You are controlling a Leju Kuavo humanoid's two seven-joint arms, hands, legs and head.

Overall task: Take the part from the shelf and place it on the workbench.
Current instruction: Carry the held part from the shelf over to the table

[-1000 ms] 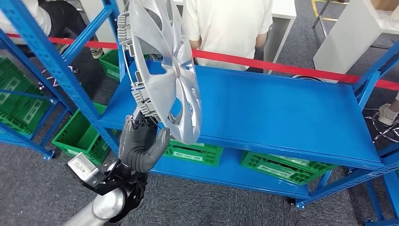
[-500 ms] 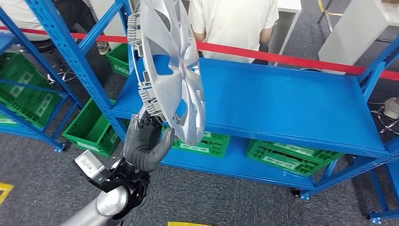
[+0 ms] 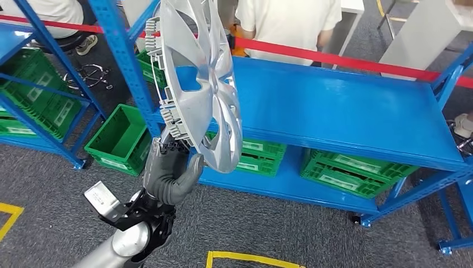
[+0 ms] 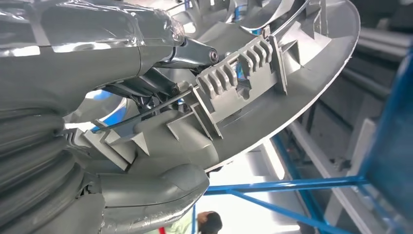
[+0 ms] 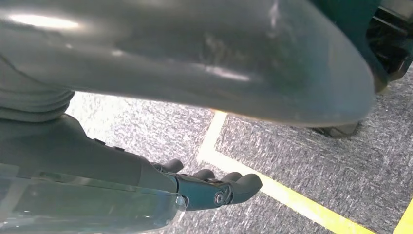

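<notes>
Left robot hand [image 3: 168,176]: grips the silver hubcap [image 3: 196,84] by its lower rim, holding it upright before the blue shelf [image 3: 346,111].
Right robot hand [image 5: 209,187]: released, fingers apart above the floor.

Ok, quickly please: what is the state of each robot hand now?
Left robot hand: holding the silver wheel cover by its rim.
Right robot hand: holds nothing; open.

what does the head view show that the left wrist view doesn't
Head view alone: the blue shelf, green crates beneath it, the red tape, yellow floor lines, and the hubcap's spoked face held upright. Left wrist view alone: the ribbed clips and wire ring on the hubcap's back, close up. Both: the left hand gripping the hubcap's lower rim, blue shelf framing, and a person nearby.
</notes>
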